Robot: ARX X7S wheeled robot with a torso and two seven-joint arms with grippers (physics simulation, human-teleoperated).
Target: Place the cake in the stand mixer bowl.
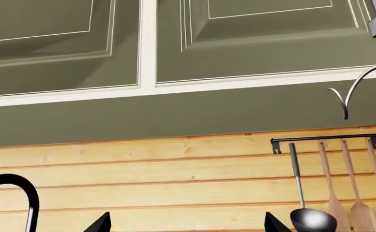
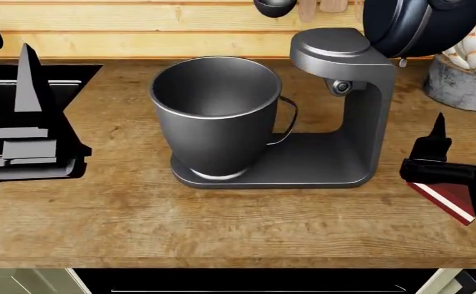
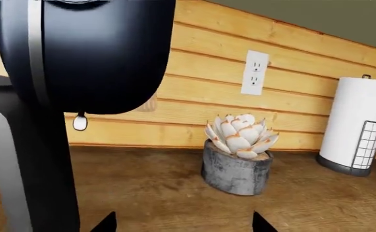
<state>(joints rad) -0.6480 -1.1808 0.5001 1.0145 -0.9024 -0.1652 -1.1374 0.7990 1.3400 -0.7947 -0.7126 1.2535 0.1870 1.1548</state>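
The stand mixer bowl (image 2: 215,110) is large, dark grey and empty, and sits on the mixer's base mid-counter with its thin handle to the right. The cake (image 2: 446,197) lies on the counter at the right front: red-brown with a white stripe, partly hidden under my right arm. My right gripper (image 2: 438,138) is above and just behind the cake, open and empty; its fingertips (image 3: 107,223) frame bare counter. My left gripper (image 2: 27,79) is raised over the sink at the left, open and empty, with wide-apart fingertips (image 1: 100,223) facing the wall.
The stand mixer (image 2: 344,92) has its head tilted up (image 3: 84,53). A stone succulent pot (image 3: 236,171) and a paper towel holder (image 3: 355,125) stand at the back right. A black sink (image 2: 25,79) with faucet (image 1: 13,186) is left. Utensils hang on a rail (image 1: 330,140).
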